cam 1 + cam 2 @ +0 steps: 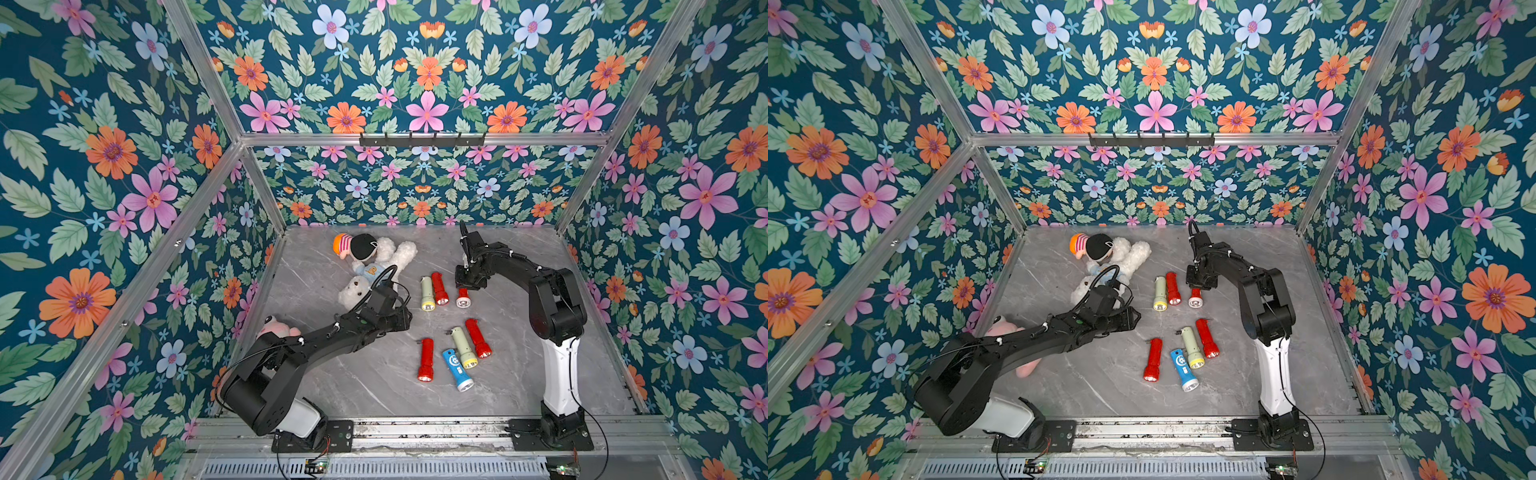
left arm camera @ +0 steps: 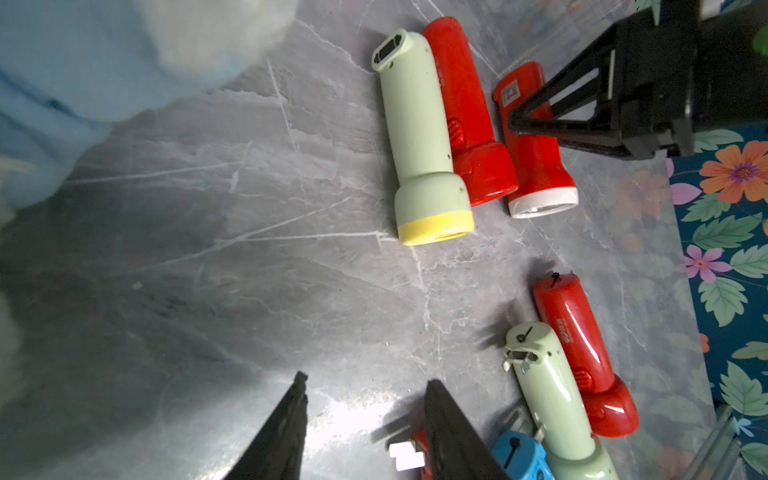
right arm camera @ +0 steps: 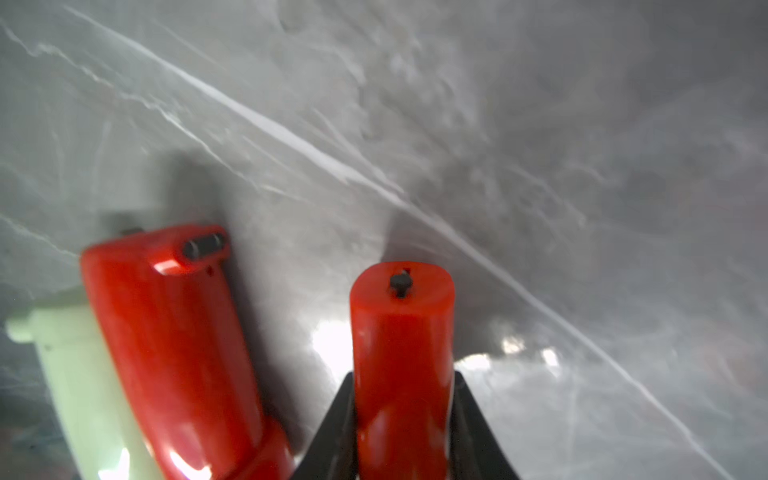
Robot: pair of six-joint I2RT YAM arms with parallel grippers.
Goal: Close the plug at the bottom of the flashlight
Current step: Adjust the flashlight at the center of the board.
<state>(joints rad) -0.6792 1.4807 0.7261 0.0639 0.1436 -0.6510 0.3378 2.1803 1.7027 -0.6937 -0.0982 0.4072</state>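
Several flashlights lie on the grey marble table (image 1: 374, 382). My right gripper (image 3: 402, 376) is shut on a small red flashlight (image 3: 401, 332) with a white rim (image 1: 462, 299); its flat bottom end with a black pin faces the right wrist camera. A pale green flashlight (image 1: 427, 293) and a red one (image 1: 439, 288) lie just left of it. My left gripper (image 2: 365, 386) hangs open over bare table, nothing between its fingers (image 2: 449, 424). Beside it, plug prongs stick out of a green flashlight (image 2: 548, 382) and a blue one (image 2: 521, 457).
Near the front lie two more red flashlights (image 1: 425, 359) (image 1: 478, 337). A white plush doll (image 1: 374, 262) sits at the back left and a pink plush (image 1: 276, 326) is under my left arm. Floral walls close in three sides.
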